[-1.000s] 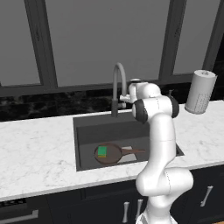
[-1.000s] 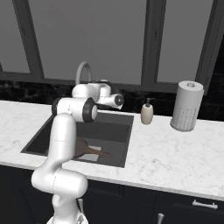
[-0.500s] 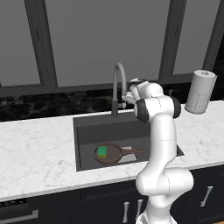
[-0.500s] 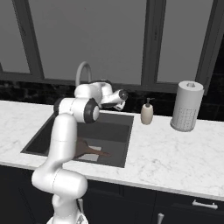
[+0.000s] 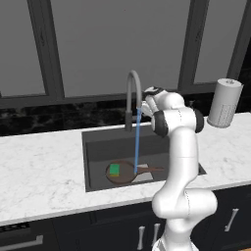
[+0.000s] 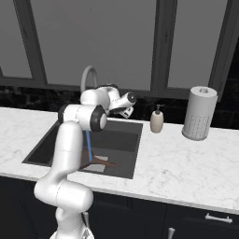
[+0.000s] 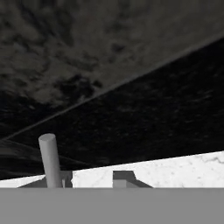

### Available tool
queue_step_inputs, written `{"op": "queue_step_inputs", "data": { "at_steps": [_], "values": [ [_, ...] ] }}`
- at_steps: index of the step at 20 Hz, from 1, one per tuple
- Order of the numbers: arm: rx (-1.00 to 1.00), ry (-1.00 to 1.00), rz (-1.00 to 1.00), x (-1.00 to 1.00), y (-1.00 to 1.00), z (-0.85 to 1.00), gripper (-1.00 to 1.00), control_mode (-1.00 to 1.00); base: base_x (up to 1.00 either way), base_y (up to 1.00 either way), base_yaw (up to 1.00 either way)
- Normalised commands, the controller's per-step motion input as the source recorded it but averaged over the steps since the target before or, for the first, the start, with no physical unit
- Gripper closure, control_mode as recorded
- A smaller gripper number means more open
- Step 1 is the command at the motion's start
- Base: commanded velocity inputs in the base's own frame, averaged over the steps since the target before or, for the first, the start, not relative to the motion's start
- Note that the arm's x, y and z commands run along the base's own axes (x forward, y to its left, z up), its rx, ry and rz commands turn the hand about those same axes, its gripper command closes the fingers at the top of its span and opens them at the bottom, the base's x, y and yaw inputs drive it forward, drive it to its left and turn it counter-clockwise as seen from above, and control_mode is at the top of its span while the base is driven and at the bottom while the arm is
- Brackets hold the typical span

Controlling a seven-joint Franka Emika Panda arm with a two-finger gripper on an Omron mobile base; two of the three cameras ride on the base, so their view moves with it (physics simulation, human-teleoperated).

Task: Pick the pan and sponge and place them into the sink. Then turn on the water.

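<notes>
Left base view: on the white marble surface (image 5: 44, 171), the sink (image 5: 98, 142) holds the pan (image 5: 125, 172) with the green sponge (image 5: 114, 169) lying in its left half, handle pointing right. Water (image 5: 137, 142) falls in a blue stream from the faucet (image 5: 131, 95) onto the pan. Just right of the faucet, the gripper (image 5: 145, 105) sits at its base, by the backsplash; whether its jaws stand wide or narrow cannot be told. Farther right stand a soap bottle (image 6: 157, 120) and a paper towel roll (image 5: 224, 103). All three steps look done. The risk now is in pulling away: a careless sweep of the arm could knock the faucet and shut off the flow.
</notes>
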Motion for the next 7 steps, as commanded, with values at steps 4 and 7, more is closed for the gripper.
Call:
{"op": "queue_step_inputs", "data": {
  "at_steps": [4, 7],
  "values": [
    [0.28, -0.51, 0.1, -1.0, -0.61, 0.93, 1.0, -1.0, 0.0, 0.0, 0.0],
    [0.29, -0.44, 0.09, -0.99, -0.66, 0.94, 1.0, -1.0, 0.0, 0.0, 0.0]
  ]
}}
